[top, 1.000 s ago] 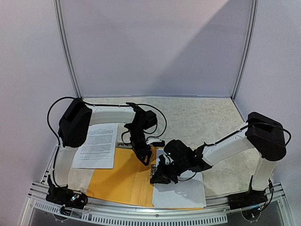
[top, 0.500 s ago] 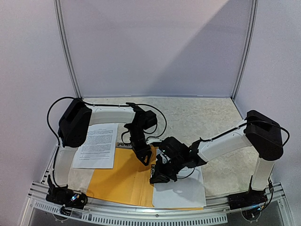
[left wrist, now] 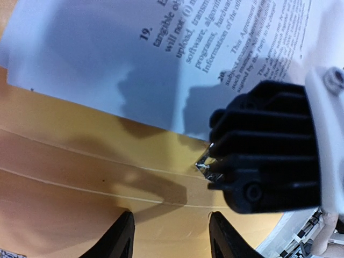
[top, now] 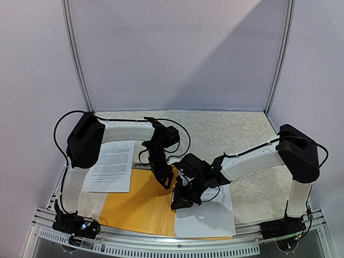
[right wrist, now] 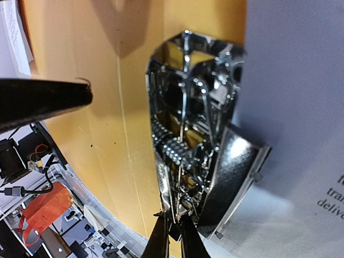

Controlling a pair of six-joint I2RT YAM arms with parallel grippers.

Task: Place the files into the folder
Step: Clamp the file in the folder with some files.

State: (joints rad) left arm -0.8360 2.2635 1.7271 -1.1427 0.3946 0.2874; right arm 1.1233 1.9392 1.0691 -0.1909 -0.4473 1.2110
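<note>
top external: orange folder [top: 134,201] lies open & flat at the near edge of the table [top: 242,134], btwn the two arm bases. one white sheet [top: 209,217] rests on its right half. a second printed sheet [top: 110,164] lies on the table at the folder's far-left corner, next to the left arm. both grippers are close together over the folder's spine area.

left wrist: left gripper [left wrist: 172,239] has its fingers spread w/ nothing btwn them, low over bare orange by the crease lines.

right wrist: right gripper [right wrist: 173,239] has its fingers pressed together, pinching the near tip of the chrome metal clip [right wrist: 193,140]. clip sits on the orange, touching the sheet's left edge. one left finger shows just beside it, apart from the clip.
</note>
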